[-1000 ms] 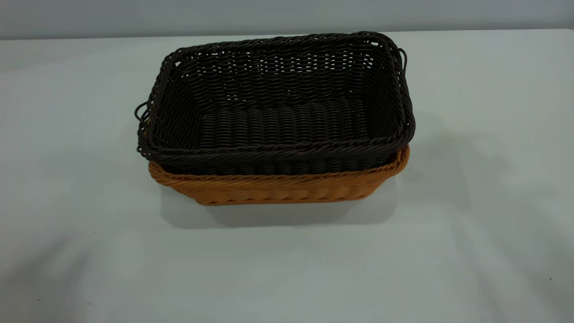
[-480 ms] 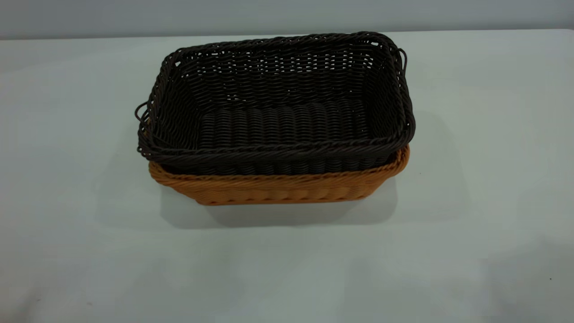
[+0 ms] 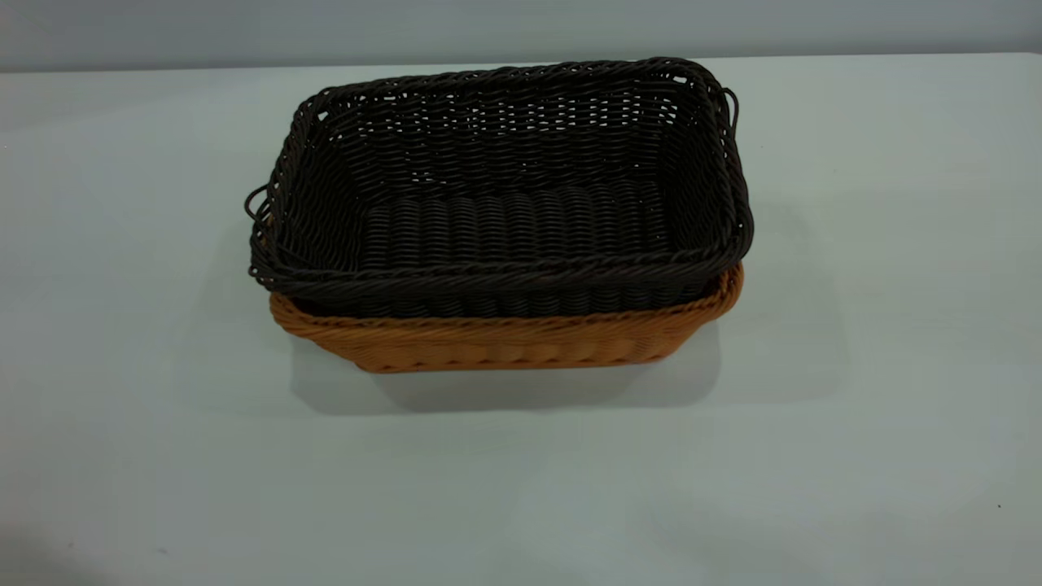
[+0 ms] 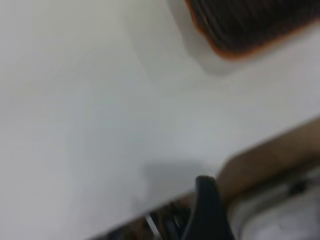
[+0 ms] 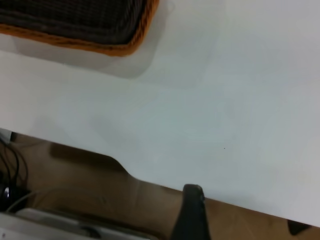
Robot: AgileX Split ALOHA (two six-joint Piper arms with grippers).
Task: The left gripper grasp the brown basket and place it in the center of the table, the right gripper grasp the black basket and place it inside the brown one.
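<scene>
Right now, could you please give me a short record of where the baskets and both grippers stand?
black basket: dark woven wicker basket, nested inside the brown one, upright, rim standing above it
brown basket: orange-tan woven wicker basket, resting near the middle of the table
table: pale grey-white tabletop
left gripper: back at the table edge, away from the baskets, holding nothing
right gripper: past the table edge, away from the baskets, holding nothing
task state: looks complete

The soft grey shadows lying on the wide pale grey-white tabletop (image 3: 855,456) to the right of the nested wicker baskets a second ago are gone; the shadow at the near left corner shrinks to a faint dark patch at the edge.
</scene>
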